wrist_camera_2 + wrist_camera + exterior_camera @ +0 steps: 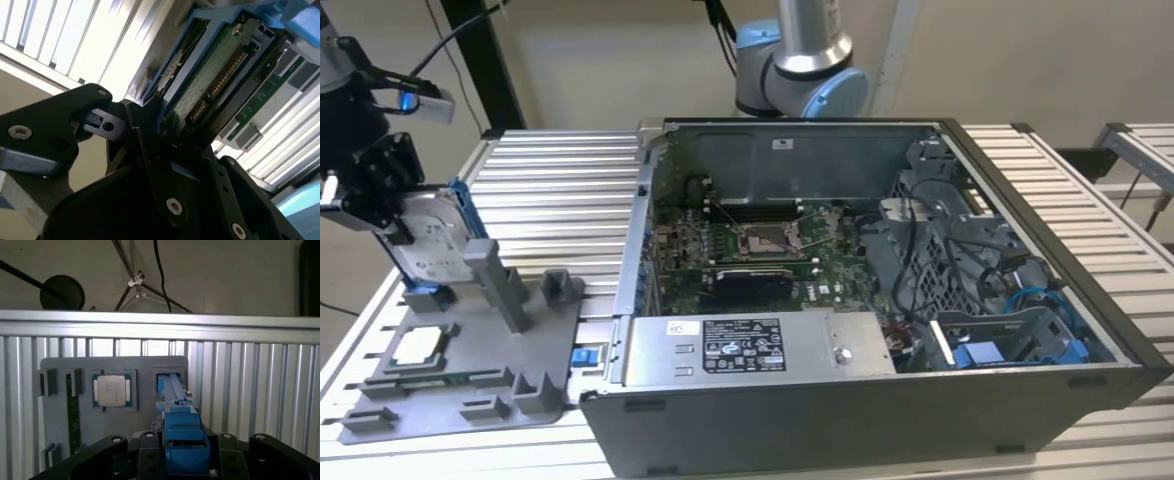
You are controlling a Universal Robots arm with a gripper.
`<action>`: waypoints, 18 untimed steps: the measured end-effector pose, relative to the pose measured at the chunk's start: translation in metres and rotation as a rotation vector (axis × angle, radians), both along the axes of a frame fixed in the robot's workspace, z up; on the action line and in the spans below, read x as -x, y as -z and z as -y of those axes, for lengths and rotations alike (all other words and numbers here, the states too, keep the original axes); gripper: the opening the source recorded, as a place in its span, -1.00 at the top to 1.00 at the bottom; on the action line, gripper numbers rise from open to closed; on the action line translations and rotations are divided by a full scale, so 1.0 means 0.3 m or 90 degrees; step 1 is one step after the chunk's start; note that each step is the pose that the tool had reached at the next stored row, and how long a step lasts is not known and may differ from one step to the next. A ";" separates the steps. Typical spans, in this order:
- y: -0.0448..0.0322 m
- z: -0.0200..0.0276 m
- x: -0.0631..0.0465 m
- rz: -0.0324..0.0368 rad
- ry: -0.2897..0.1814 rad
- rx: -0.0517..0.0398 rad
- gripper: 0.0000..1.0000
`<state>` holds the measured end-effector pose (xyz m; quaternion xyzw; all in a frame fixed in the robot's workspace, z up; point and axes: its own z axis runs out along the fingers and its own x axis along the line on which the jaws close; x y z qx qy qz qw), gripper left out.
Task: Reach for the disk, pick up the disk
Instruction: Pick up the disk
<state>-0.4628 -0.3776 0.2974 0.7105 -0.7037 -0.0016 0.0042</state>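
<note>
At the exterior view's far left the gripper (396,225) has its jaws pinching the upright disk (438,250) in the grey holder (520,335), so the pick-up, I'd judge, calls for a straight lift clear of the slot.

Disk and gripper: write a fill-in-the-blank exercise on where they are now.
1. The disk has a ____ frame.
2. The gripper is at the disk, to the exterior view's ____ of the computer case.
3. The square chip lies ____ on the grey tray.
Missing words: blue; left; flat.
</note>
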 end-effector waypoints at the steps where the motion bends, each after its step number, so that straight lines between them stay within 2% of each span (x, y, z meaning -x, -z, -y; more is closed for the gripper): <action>1: -0.005 0.000 0.000 0.0000 0.000 0.0000 1.00; 11: -0.071 0.000 0.000 -0.0008 0.000 0.0000 1.00; 18: -0.108 0.000 0.000 -0.0008 0.000 -0.0001 1.00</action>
